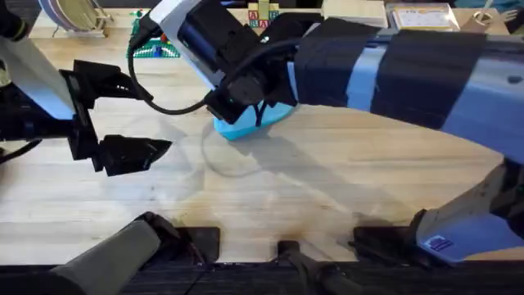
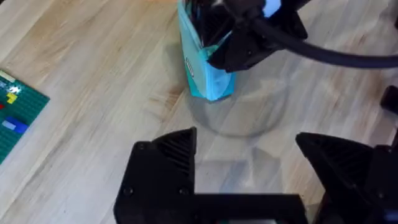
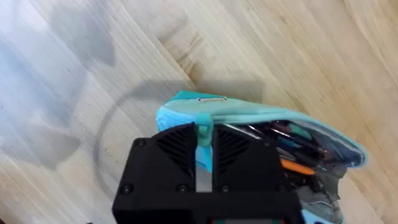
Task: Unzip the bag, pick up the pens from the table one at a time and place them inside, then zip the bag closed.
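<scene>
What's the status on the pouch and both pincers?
Right pincer shut on the zipper pull. Left pincer open, empty, off to the side. Bag partly unzipped, pens inside. Nothing blocking.

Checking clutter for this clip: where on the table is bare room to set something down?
Bare table runs wide between the bag and the arm bases. A smaller bare patch lies between left gripper and bag. It is crowded at the bag, where right gripper sits.
</scene>
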Robot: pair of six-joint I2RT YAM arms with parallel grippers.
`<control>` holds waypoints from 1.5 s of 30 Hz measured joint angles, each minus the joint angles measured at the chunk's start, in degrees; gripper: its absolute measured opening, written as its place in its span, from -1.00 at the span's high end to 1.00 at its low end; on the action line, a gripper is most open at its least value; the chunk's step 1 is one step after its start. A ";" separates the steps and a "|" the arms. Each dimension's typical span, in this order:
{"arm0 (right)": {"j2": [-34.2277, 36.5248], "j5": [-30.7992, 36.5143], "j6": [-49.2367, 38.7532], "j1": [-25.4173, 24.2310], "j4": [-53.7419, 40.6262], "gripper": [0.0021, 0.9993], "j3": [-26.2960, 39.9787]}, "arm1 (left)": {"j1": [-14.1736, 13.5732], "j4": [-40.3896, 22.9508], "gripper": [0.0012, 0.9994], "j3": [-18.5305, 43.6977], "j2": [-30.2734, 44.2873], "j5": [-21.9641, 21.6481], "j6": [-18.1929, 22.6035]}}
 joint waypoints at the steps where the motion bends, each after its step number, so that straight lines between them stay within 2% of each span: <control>1: 0.00 0.06 -0.02 0.00 0.00 0.81 0.00 | 0.00 -0.01 -0.99 0.00 0.00 0.00 0.00; 4: 0.00 0.15 -0.02 0.00 0.00 0.92 0.00 | 0.00 0.00 -0.99 0.00 0.00 0.00 0.00; 17: 0.00 0.18 -0.15 0.00 0.00 0.94 0.00 | 0.00 -0.02 -0.99 0.00 0.00 0.00 0.00; 31: -0.08 3.34 -0.48 0.23 -0.07 0.94 0.00 | 0.00 -0.02 -0.99 0.00 0.00 0.00 0.00; 45: -2.93 3.56 -0.66 0.44 -0.87 0.94 0.00 | 0.00 0.00 -0.99 0.00 0.00 0.00 0.00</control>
